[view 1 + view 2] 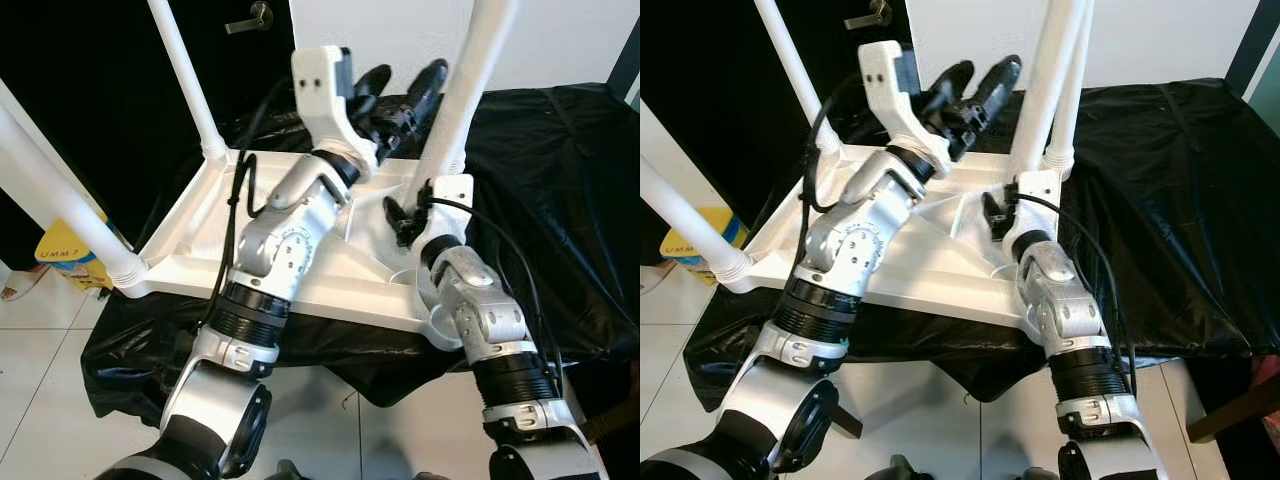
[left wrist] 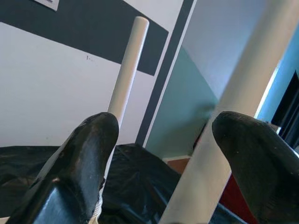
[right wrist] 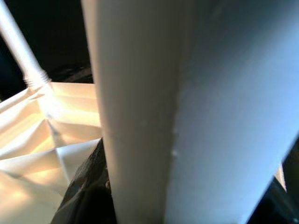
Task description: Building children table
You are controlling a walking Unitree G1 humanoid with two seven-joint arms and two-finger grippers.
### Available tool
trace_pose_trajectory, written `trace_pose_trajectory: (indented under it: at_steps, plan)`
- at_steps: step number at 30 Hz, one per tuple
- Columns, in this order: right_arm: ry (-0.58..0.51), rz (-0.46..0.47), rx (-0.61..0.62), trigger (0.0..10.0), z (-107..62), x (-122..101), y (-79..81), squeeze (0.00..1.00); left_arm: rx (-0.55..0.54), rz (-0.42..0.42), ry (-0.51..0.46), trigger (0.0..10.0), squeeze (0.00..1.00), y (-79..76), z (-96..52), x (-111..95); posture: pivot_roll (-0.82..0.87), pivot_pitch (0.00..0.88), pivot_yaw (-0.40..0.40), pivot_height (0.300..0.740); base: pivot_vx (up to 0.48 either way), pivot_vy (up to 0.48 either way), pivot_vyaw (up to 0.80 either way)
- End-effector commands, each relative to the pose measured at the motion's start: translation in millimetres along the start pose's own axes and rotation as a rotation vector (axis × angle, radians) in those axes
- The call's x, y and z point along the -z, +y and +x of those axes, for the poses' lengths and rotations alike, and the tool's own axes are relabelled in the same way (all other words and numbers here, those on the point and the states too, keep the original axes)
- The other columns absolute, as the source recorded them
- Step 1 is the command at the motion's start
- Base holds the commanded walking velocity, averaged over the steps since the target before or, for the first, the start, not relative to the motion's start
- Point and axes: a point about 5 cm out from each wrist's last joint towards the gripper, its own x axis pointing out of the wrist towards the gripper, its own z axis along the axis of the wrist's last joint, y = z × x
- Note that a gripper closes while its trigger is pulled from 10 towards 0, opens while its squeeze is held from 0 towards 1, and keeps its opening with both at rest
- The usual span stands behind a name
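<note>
The white children's table (image 1: 330, 275) lies upside down on a black cloth (image 1: 560, 180), its legs pointing up. My right gripper (image 1: 412, 208) is shut on the near right leg (image 1: 465, 90) low down by its base. The right wrist view has that leg (image 3: 177, 107) pressed close between the black fingers (image 3: 84, 186). My left gripper (image 1: 400, 85) is raised higher up and open, just left of the same leg. In the left wrist view the leg (image 2: 224, 140) rises between the spread fingertips (image 2: 88, 149). Two more legs (image 1: 190, 85) (image 1: 50, 190) stand at the left.
The black cloth hangs over the support's front edge above a white tiled floor (image 1: 40, 350). A yellow package (image 1: 65, 262) sits on the floor at the left. A dark door with a handle (image 1: 250, 18) is behind. A further leg (image 1: 1072, 110) stands behind the held one.
</note>
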Motion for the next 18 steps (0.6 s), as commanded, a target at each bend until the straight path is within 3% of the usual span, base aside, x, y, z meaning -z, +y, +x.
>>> trace_pose_trajectory:
  at_steps: [1,9,18]
  plan:
    - [-0.035,-0.026,0.016,10.0,0.8,-5,0.0,0.00,0.007,0.001,-0.003,10.0,0.00,4.9,-4.5,-2,-0.16,0.000,0.069,0.740,0.000,0.000,0.00]
    - [-0.094,-0.159,0.145,10.0,-20.1,-1,-12.2,0.00,-0.118,0.111,0.089,10.0,0.00,32.6,-37.7,13,-0.15,0.001,0.057,0.740,0.000,0.000,0.00]
    - [-0.115,-0.187,0.143,10.0,-35.4,2,-14.2,0.00,-0.105,0.178,0.180,10.0,0.00,31.9,-56.1,34,-0.15,0.008,0.055,0.740,0.000,0.000,0.00]
